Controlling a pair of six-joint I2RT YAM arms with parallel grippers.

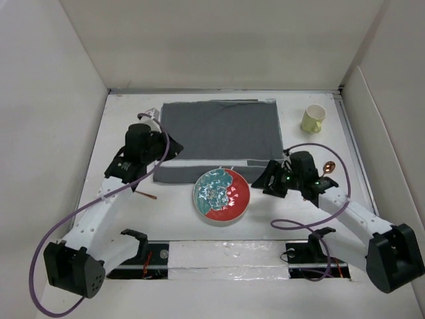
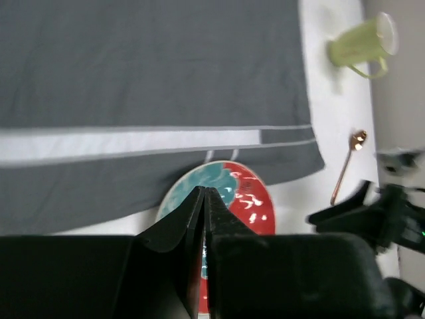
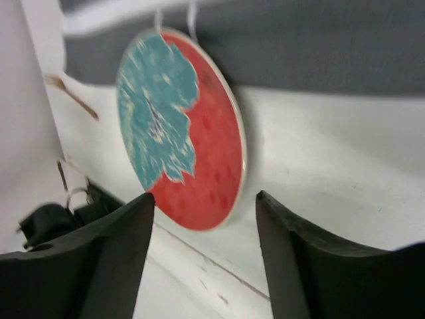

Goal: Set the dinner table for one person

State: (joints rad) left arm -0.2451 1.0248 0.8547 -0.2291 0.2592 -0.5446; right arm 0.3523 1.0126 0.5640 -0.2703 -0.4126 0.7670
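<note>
A red and teal plate [image 1: 222, 194] lies on the white dinner table [image 1: 126, 219], overlapping the near edge of a dark grey striped cloth [image 1: 219, 136]. My left gripper [image 1: 174, 149] hovers at the cloth's left edge; in the left wrist view it [image 2: 204, 191] is shut and empty, with the plate [image 2: 251, 193] and cloth [image 2: 153, 80] beyond it. My right gripper [image 1: 263, 181] is just right of the plate; in the right wrist view it [image 3: 204, 199] is open, facing the plate [image 3: 179, 126]. A yellow-green mug [image 1: 313, 117] stands at the far right. A copper spoon [image 1: 327, 167] lies by the right arm.
A thin brown-handled utensil [image 1: 147, 195] lies left of the plate, under the left arm, and shows in the right wrist view [image 3: 73, 96]. White walls enclose the table on three sides. The mug [image 2: 358, 43] and spoon [image 2: 346, 166] show in the left wrist view.
</note>
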